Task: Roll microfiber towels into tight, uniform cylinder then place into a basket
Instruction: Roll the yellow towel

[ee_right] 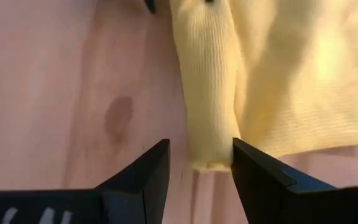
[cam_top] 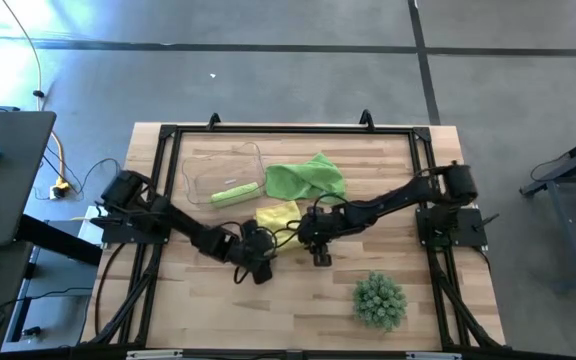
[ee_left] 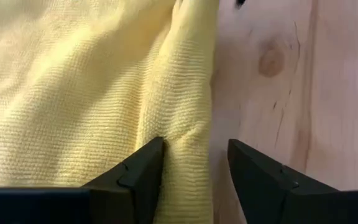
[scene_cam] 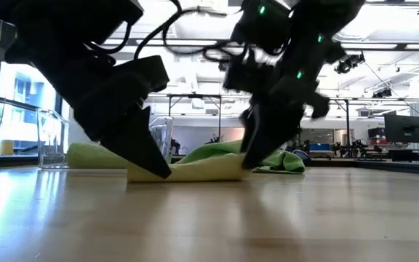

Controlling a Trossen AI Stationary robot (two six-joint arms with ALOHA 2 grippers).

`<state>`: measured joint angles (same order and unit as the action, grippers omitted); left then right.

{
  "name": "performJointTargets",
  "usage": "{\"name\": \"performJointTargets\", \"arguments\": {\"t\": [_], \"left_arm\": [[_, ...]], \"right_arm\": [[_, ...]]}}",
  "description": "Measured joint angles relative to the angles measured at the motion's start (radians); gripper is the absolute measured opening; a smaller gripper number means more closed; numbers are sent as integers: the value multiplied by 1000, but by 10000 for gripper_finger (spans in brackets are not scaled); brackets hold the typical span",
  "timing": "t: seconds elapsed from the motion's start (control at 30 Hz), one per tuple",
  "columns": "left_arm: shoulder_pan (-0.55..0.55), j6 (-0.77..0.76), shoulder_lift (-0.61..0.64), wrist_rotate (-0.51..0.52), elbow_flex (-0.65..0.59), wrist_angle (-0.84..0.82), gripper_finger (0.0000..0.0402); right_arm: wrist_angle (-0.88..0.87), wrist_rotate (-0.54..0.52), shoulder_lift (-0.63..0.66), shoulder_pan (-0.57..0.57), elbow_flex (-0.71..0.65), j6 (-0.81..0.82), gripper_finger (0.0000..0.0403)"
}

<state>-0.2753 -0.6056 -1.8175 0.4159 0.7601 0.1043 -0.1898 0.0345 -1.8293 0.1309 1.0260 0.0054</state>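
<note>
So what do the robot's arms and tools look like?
Both arms are black and chunky, with black cables looping along them. The left tool and right tool each end in two dark, wedge-shaped fingers. In the low view, tiny green lights glow on one arm.

Some white marks show on a finger in the right wrist view, but no text, label, brand, number or sign can be read in any view: not on the desk (cam_top: 298, 300), the towels, the basket, the arms, or in the room behind.
</note>
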Motion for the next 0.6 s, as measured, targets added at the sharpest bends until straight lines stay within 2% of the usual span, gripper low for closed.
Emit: {"name": "performJointTargets", "arguments": {"t": [0.2, 0.3, 0.47, 0.6], "left_arm": [[28, -80, 1, -50, -1, -19, 115], [50, -109, 3, -90, -6, -16, 88], [87, -123, 3, -202, -6, 5, 50], [105, -106, -1, -288, -8, 52, 27]], "right_arm": [[-42, -21, 84, 54, 1, -117, 158], [-20, -138, 69, 119, 3, -233, 158], [39, -425, 2, 205, 4, -355, 158], [59, -491, -45, 225, 4, -381, 158]]}}
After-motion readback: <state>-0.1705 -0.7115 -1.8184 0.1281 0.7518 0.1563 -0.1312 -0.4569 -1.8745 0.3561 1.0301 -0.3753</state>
